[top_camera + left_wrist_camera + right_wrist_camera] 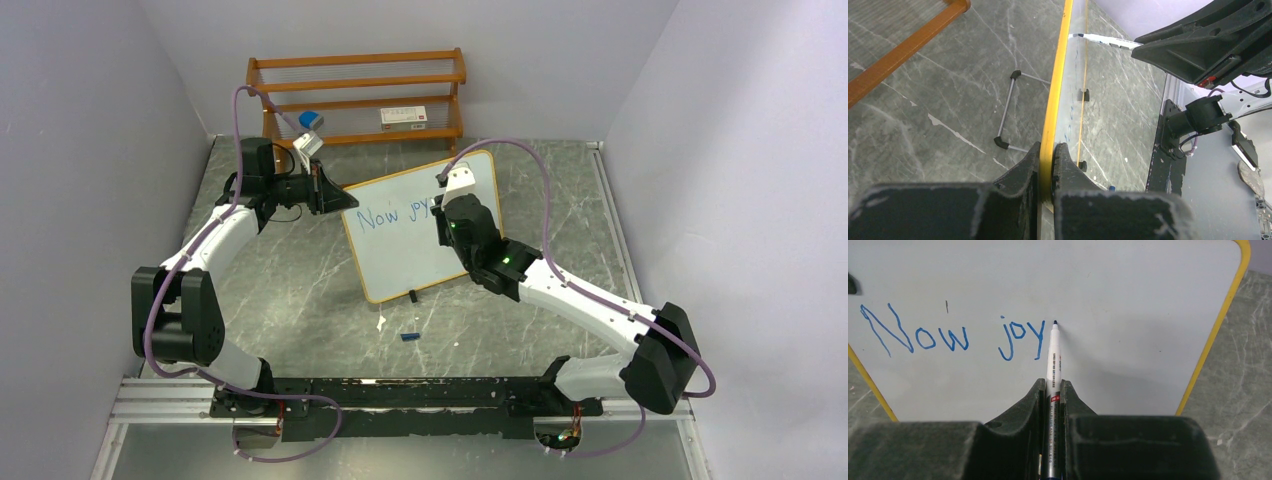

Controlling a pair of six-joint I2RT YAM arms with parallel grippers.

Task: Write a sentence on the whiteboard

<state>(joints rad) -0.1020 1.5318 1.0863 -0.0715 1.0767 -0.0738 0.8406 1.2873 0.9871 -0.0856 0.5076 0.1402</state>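
Blue handwritten sentence [955,339] on whiteboard [1128,300] reads "Now joy". Print on marker [1053,360] barrel too small to read. Label on white box [403,116] at back illegible.

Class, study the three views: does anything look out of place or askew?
A small blue piece, likely a pen cap, lies loose on the table in front of the whiteboard, which stands skewed to the table's edges.

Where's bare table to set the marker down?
Bare tabletop between the left arm and the whiteboard, and right of the board toward the wall. Crowded near the board's front edge: small blue piece, right arm.
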